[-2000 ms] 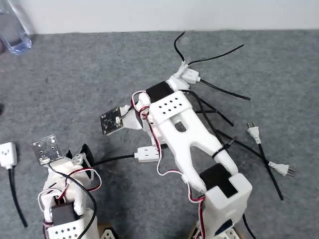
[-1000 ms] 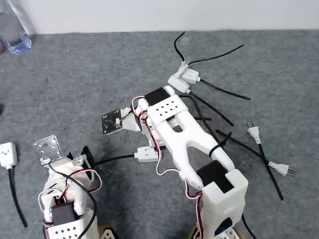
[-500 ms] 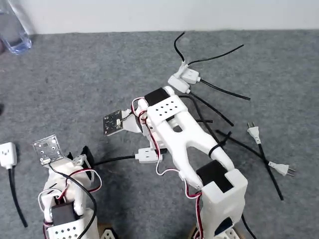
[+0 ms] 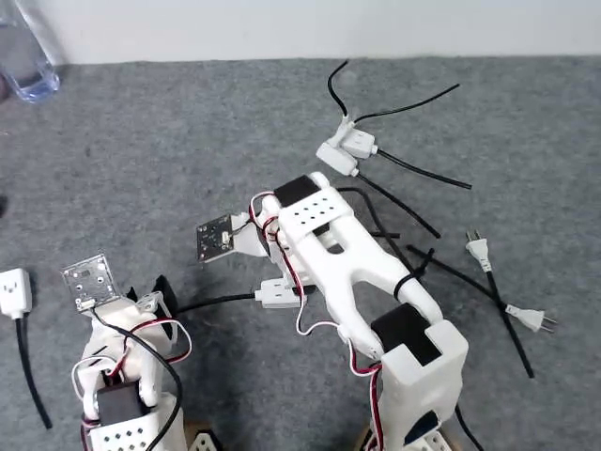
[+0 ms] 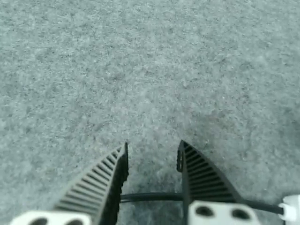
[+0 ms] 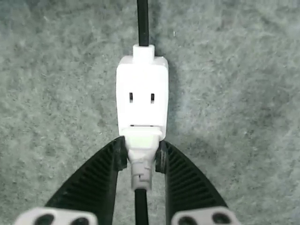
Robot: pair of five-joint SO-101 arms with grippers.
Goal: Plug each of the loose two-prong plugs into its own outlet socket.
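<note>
A white outlet socket (image 6: 142, 96) lies on the grey carpet with a white two-prong plug (image 6: 140, 149) pushed into its near end. My right gripper (image 6: 140, 151) is shut on that plug, one black finger on each side. In the high view the same outlet (image 4: 278, 294) lies beside the right arm's wrist, which hides the plug. My left gripper (image 5: 152, 154) stands open above the outlet's black cable (image 5: 150, 197); it sits low at the near left (image 4: 150, 289). Two loose plugs (image 4: 479, 248) (image 4: 531, 319) lie at the right.
Another white outlet (image 4: 16, 290) lies at the left edge. Two white blocks (image 4: 346, 150) sit close together at the back among black cables (image 4: 413, 169). A clear bottle (image 4: 23, 61) stands in the far left corner. Open carpet spreads across the back left.
The right arm has come down a little. The near outlet is in about the same place. The left arm has barely moved.
</note>
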